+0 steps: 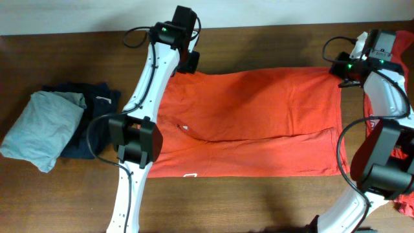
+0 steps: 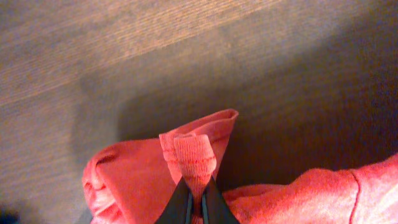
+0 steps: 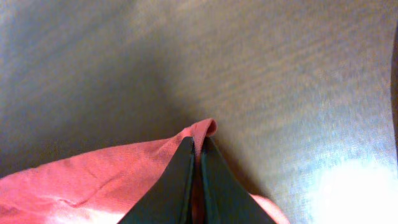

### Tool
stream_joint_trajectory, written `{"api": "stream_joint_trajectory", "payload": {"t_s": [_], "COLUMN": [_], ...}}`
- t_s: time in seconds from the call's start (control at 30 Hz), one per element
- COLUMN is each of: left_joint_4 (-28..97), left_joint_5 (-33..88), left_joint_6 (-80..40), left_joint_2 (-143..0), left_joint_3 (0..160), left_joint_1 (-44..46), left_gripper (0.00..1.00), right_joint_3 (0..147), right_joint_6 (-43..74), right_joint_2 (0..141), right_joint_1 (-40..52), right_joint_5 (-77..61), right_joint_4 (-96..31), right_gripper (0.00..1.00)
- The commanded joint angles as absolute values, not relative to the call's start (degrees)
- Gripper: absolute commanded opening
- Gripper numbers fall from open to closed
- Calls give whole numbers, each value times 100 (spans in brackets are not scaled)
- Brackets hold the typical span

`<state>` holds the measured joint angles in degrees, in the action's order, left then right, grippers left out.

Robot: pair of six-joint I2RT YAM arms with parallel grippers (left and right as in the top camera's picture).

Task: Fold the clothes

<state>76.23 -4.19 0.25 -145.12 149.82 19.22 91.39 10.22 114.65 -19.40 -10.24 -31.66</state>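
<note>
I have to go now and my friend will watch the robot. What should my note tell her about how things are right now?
Left gripper: jaws shut on a ribbed edge of the red shirt, at its far left corner.
Right gripper: jaws shut on the shirt's far right corner.
Shirt: spread across the table, a crease line along its near part.
Grey garment and navy garment: lying at the left. More red cloth at the right edge.
Done: both far corners gripped.
Left: make the folds.

The orange-red shirt lies spread out (white mark near its front edge). Each far corner sits pinched between closed jaws, ribbing poking past one pair.
</note>
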Motion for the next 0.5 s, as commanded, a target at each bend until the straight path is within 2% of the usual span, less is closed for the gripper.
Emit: {"api": "stream_joint_trajectory", "payload": {"t_s": [0.0,0.47], "left_joint_4": [7846,8980], "left_joint_5": [-543,-381], "left_joint_6": [93,91], "left_joint_2": [-14129,-13948], "left_joint_3": [15146,15144], "left_joint_1": [1951,1951], "left_gripper": [0,0], "right_joint_3": [9109,9109], "right_joint_6": [921,770], "right_joint_2": [11292,11227], "right_joint_1": [-1957,-1957], "right_joint_5": [-891,-838], "right_joint_4": [-3435,-4233], "right_gripper": [4,4]}}
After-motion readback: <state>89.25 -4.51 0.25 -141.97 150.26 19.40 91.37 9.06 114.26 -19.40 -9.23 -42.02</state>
